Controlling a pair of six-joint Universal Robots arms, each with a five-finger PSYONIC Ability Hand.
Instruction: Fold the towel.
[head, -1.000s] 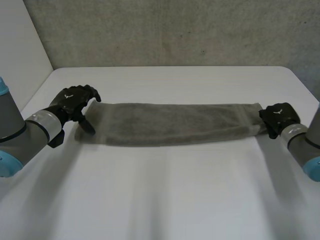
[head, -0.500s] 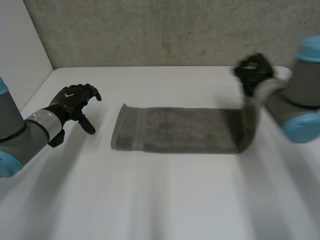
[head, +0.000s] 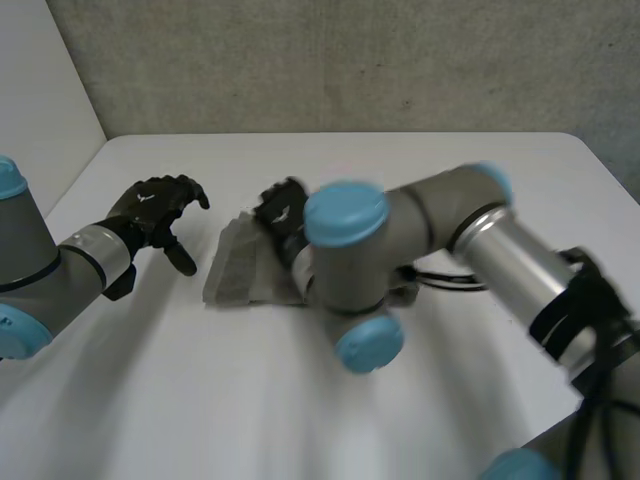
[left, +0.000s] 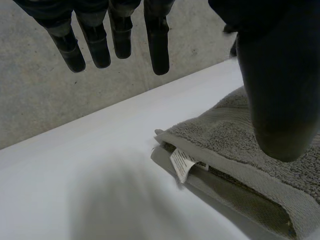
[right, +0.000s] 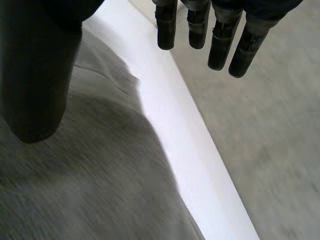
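The grey towel lies folded over on itself on the white table, its left end showing two layers. In the left wrist view the towel lies beside my thumb, with a white label sticking out between the layers. My right arm reaches across the table. My right hand hovers over the towel's left end. In its own wrist view the right hand is open, fingers straight, with the towel under the palm and nothing held. My left hand stays open just left of the towel, apart from it.
My right arm's grey links and blue caps cover the towel's middle and right part. The table's far edge runs close beyond my right fingertips. A grey wall stands behind the table.
My right hand carried the towel's right end across to the left end, laying the towel double, and opened its fingers. The left hand barely moved.
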